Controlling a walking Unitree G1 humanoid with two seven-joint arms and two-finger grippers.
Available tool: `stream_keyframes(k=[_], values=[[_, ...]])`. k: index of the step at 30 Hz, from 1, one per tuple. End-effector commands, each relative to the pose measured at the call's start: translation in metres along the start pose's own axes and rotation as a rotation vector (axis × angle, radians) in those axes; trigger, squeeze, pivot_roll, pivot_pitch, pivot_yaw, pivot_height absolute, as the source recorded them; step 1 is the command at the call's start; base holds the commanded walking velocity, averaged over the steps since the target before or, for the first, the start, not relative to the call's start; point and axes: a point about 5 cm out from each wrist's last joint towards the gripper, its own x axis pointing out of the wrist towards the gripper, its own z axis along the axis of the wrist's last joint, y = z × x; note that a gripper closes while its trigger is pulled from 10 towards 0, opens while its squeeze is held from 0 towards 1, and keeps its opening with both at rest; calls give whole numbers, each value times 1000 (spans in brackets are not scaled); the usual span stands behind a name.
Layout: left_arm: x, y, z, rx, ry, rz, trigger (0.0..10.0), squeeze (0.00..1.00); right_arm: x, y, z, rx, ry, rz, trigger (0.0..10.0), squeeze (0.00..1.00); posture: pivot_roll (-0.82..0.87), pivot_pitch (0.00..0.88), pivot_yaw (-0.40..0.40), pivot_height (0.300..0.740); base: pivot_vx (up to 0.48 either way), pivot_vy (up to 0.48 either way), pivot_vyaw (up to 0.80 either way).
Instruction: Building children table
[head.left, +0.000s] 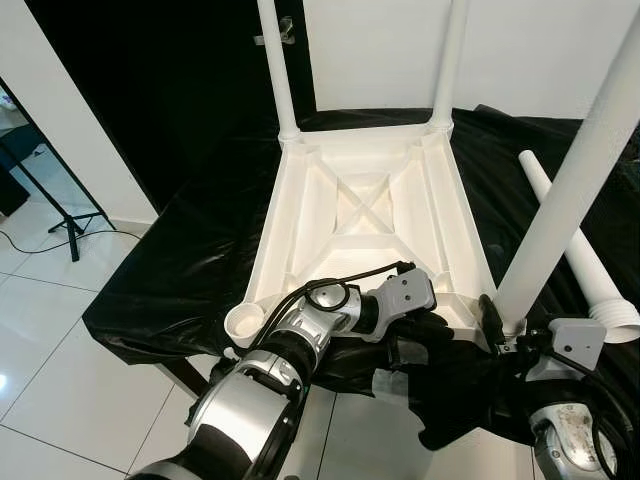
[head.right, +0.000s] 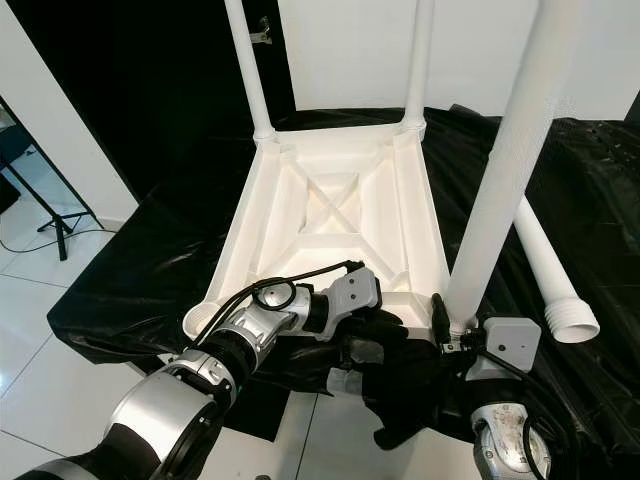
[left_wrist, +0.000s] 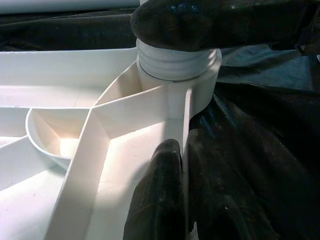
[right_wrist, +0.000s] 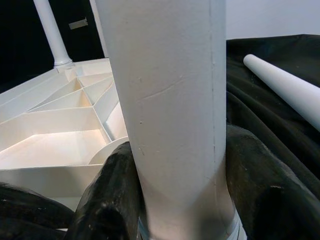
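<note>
Black-draped tabletop (head.left: 170, 270) carries the white children's table top (head.left: 365, 215), upside down, ribs up. Two legs (head.left: 277, 70) stand in its far corner sockets. A spare leg (head.left: 580, 250) lies on the cloth at the right. Near-left socket (head.left: 245, 322) is open. My right tool (right_wrist: 175, 200) is clenched around a third leg (head.left: 570, 180), upright in the near-right corner socket. My left tool (left_wrist: 182, 200) pinches the near edge rib beside that socket, fingers (left_wrist: 157, 200) closed on it.
</note>
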Motion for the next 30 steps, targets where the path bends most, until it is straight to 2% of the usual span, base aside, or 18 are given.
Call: stream_keyframes(k=[1, 2, 4, 5, 11, 13, 14, 17, 22, 23, 24, 25, 26, 27, 30], values=[[0, -12, -39, -142, 123, 145, 10000, 0, 2, 3, -3, -5, 17, 19, 9216, 0, 6, 0, 80, 740, 0, 0, 0], [0, -12, -39, -141, 122, 145, 10000, 0, 3, 3, -3, 2, 18, 39, 10000, 1000, 5, 0, 80, 740, 0, 0, 0], [0, -12, -39, -142, 121, 145, 10000, 0, 5, 0, -2, -19, 18, 69, 10000, 1000, 1, 0, 78, 740, 0, 0, 0], [1, -12, -39, -143, 119, 144, 10000, 0, 9, -5, 1, -74, 12, 123, 10000, 0, -1, 0, 77, 740, 0, 0, 0], [2, -13, -39, -144, 119, 143, 10000, 0, 11, -8, 2, -114, 8, 165, 10000, 0, -4, 0, 78, 740, 0, 0, 0], [2, -13, -39, -145, 118, 144, 10000, 0, 13, -14, 5, -132, 19, 244, 10000, 0, -6, 0, 79, 740, 0, 0, 0], [2, -13, -39, -145, 118, 144, 10000, 0, 13, -14, 5, -132, 19, 244, 10000, 0, -6, 0, 79, 740, 0, 0, 0], [3, -14, -39, -143, 119, 141, 10000, 0, 12, -20, 0, -170, 105, 391, 10000, 0, -8, 0, 80, 740, 0, 0, 0], [3, -13, -39, -141, 120, 141, 10000, 0, 9, -27, -5, -191, 158, 434, 10000, 0, -8, 0, 82, 740, 0, 0, 0], [2, -13, -38, -140, 120, 142, 10000, 0, 8, -29, -5, -191, 169, 457, 8118, 0, -9, 0, 82, 740, 0, 0, 0], [2, -13, -38, -140, 120, 142, 10000, 0, 8, -29, -5, -191, 169, 457, 8118, 0, -9, 0, 82, 740, 0, 0, 0], [2, -13, -38, -139, 120, 142, 10000, 0, 6, -31, -5, -185, 176, 484, 3098, 0, -10, 0, 83, 740, 0, 0, 0], [2, -13, -38, -139, 120, 142, 10000, 0, 6, -31, -5, -185, 176, 484, 3098, 0, -10, 0, 83, 740, 0, 0, 0], [2, -12, -38, -138, 120, 143, 10000, 0, 3, -31, -4, -182, 178, 523, 0, 0, -11, 0, 84, 740, 0, 0, 0], [2, -12, -38, -138, 120, 142, 10000, 0, 1, -31, -4, -182, 186, 546, 0, 0, -12, 0, 85, 740, 0, 0, 0]])
